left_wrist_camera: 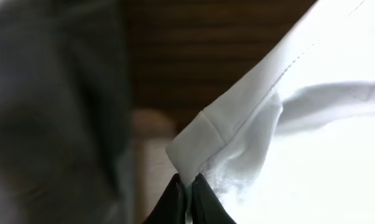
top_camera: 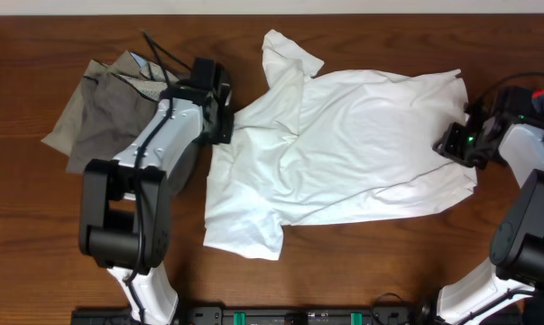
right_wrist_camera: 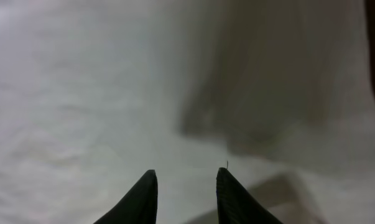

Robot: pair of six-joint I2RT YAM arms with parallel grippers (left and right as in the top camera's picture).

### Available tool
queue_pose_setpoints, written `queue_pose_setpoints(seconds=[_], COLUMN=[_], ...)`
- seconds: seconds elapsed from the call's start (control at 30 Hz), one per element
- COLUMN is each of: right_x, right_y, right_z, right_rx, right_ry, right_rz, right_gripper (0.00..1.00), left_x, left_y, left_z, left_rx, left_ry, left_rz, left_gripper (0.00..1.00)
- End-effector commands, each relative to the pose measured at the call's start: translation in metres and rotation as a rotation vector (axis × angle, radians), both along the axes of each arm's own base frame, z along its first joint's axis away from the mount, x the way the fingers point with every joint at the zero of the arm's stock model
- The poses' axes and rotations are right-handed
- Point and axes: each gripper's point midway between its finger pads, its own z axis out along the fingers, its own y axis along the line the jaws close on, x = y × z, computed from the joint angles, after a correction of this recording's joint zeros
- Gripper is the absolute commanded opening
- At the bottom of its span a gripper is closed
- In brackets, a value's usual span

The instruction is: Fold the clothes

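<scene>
A large white T-shirt (top_camera: 344,144) lies spread across the wooden table, its collar end to the left and its hem to the right. My left gripper (top_camera: 225,126) sits at the shirt's left edge. In the left wrist view this left gripper (left_wrist_camera: 188,179) is shut on a folded white edge of the T-shirt (left_wrist_camera: 311,155), which rises from between its fingers. My right gripper (top_camera: 454,144) is at the shirt's right edge. Seen from the right wrist, the right gripper (right_wrist_camera: 187,177) has its jaws apart, low over the white T-shirt (right_wrist_camera: 81,93).
Grey-khaki trousers (top_camera: 100,113) lie crumpled at the table's left, beside and partly under the left arm, and show as blurred grey trousers (left_wrist_camera: 50,93) in the left wrist view. Bare wood (top_camera: 371,262) runs along the table's front edge.
</scene>
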Motion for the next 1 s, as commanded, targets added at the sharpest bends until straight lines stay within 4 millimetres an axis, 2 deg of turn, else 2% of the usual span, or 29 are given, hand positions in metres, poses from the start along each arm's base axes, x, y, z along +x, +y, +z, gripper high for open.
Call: queue_pose_setpoints(seconds=[0.0,0.23,0.33,0.43,0.47,0.53,0.63,0.77,0.87,0.9,0.97], right_x=[-0.010,-0.024,-0.032,-0.048,-0.063,-0.080,-0.090,-0.086,-0.062,-0.052,-0.032], right_y=[0.010,0.012,0.003,-0.021,-0.039,-0.060,-0.076,-0.087,-0.082,-0.078,-0.067], right_z=[-0.016,-0.039,-0.047,-0.053,-0.054,-0.054,-0.050,-0.036,-0.014,-0.003,0.021], right_rx=[0.011,-0.005,-0.060,-0.172,-0.244,-0.317,-0.326,-0.264,-0.168,-0.136,-0.081], right_ry=[0.033,0.033,0.065,0.146,0.207,0.268,0.294,0.253,0.139,0.086,-0.023], right_rz=[-0.008,-0.024,-0.065,-0.171,-0.264,-0.357,-0.406,-0.459,-0.391,-0.353,-0.273], right_gripper=[0.29,0.25,0.21,0.12,0.06,0.03,0.02,0.03,0.09,0.13,0.21], left_x=[-0.004,-0.020,-0.025,-0.029,-0.031,-0.034,-0.036,-0.031,-0.025,-0.024,-0.020], left_y=[0.017,0.032,0.034,0.038,0.044,0.049,0.056,0.060,0.059,0.057,0.051], left_z=[0.003,0.002,0.004,0.006,0.007,0.010,0.015,0.031,0.053,0.061,0.079], left_rx=[0.062,0.134,0.142,0.156,0.181,0.204,0.230,0.224,0.205,0.196,0.156], left_ry=[0.006,0.061,0.080,0.090,0.093,0.099,0.091,0.043,-0.021,-0.043,-0.090], left_rz=[0.072,0.119,0.120,0.132,0.152,0.164,0.173,0.188,0.198,0.199,0.194], left_gripper=[0.06,0.06,0.06,0.06,0.06,0.06,0.06,0.06,0.07,0.13,0.33])
